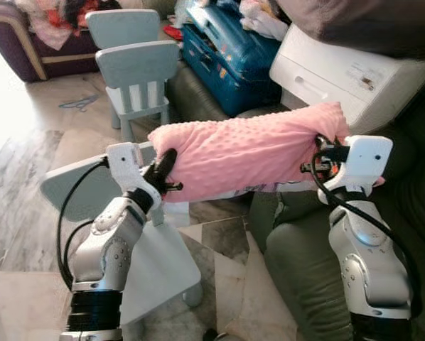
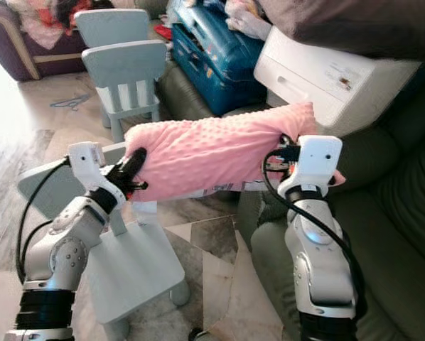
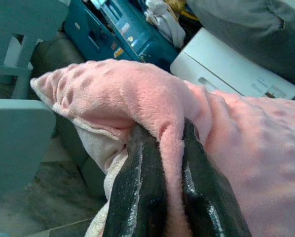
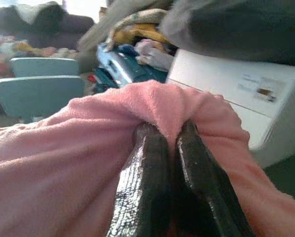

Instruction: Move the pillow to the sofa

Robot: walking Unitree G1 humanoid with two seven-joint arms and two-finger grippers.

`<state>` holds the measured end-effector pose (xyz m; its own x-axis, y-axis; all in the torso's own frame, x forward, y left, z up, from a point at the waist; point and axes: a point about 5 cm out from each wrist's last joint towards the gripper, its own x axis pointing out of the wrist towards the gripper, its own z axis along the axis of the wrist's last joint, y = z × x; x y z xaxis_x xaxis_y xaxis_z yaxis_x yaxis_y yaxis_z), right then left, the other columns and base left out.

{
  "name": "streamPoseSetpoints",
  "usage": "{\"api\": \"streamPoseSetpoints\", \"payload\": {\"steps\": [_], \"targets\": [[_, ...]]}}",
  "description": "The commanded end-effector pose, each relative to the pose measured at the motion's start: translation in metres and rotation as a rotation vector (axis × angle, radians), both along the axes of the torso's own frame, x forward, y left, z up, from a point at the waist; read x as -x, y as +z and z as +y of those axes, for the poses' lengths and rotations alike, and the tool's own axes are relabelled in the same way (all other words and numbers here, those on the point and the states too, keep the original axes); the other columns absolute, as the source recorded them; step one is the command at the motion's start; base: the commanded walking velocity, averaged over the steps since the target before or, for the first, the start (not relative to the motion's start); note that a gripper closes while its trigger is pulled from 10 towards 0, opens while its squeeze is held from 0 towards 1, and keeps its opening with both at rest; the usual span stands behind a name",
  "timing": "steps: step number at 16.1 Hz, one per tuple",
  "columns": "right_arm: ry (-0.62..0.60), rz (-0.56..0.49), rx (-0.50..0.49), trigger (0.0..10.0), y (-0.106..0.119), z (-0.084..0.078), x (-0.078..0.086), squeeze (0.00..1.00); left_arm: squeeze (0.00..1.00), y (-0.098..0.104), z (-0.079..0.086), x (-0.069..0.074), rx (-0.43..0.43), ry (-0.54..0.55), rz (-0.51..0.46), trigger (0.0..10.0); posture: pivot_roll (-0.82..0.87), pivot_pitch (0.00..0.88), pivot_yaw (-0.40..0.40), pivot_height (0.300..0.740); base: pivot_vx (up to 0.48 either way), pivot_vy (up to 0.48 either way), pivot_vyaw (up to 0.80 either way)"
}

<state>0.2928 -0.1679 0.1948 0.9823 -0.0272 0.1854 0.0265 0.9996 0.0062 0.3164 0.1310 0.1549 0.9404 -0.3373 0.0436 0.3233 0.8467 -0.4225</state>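
Note:
A long pink dotted pillow (image 1: 248,149) hangs in the air between my two arms, above the edge of the dark green sofa (image 1: 298,263). My left gripper (image 1: 164,165) is shut on the pillow's left end; a fold of pink fabric (image 3: 169,148) sits pinched between its black fingers (image 3: 137,192). At the other end my right gripper (image 1: 325,153) is shut on the pillow (image 4: 152,106), its black fingers (image 4: 142,182) pressed into the fabric. The pillow (image 2: 205,153) lies roughly level, its right end over the sofa seat.
A small light-blue chair (image 1: 155,263) stands under my left arm, and two more light-blue chairs (image 1: 138,67) stand behind. A blue suitcase (image 1: 227,57) and a white box (image 1: 340,74) lie on the sofa at the back. Marble floor (image 1: 28,177) spreads to the left.

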Motion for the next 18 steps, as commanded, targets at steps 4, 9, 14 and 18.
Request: {"api": "streamPoseSetpoints", "payload": {"steps": [4, 9, 14, 18], "targets": [[0.011, -0.034, 0.01, 10.0, 0.0081, 0.0002, 0.0012, 0.0, 0.0, -0.0001, -0.0052, 0.0021, 0.032, -0.01, 0.016, 10.0, -0.13, 0.102, -0.089, 0.74, 0.0, 0.0, 0.0], [0.01, -0.031, 0.02, 10.0, 0.0088, -0.0021, 0.0016, 0.0, 0.0, -0.0006, -0.0079, 0.0022, 0.041, -0.014, 0.019, 10.0, -0.14, 0.103, -0.095, 0.74, 0.0, 0.0, 0.0], [0.015, -0.028, 0.021, 10.0, 0.0088, -0.0024, 0.001, 0.0, 0.0, -0.002, -0.0044, 0.001, 0.03, 0.031, 0.028, 10.0, -0.14, 0.104, -0.099, 0.74, 0.0, 0.0, 0.0], [0.016, -0.014, 0.013, 10.0, 0.0078, -0.0028, 0.0006, 0.0, 0.0, -0.0029, -0.0017, -0.0007, 0.048, 0.044, 0.04, 10.0, -0.14, 0.106, -0.1, 0.74, 0.0, 0.0, -0.5]]}}
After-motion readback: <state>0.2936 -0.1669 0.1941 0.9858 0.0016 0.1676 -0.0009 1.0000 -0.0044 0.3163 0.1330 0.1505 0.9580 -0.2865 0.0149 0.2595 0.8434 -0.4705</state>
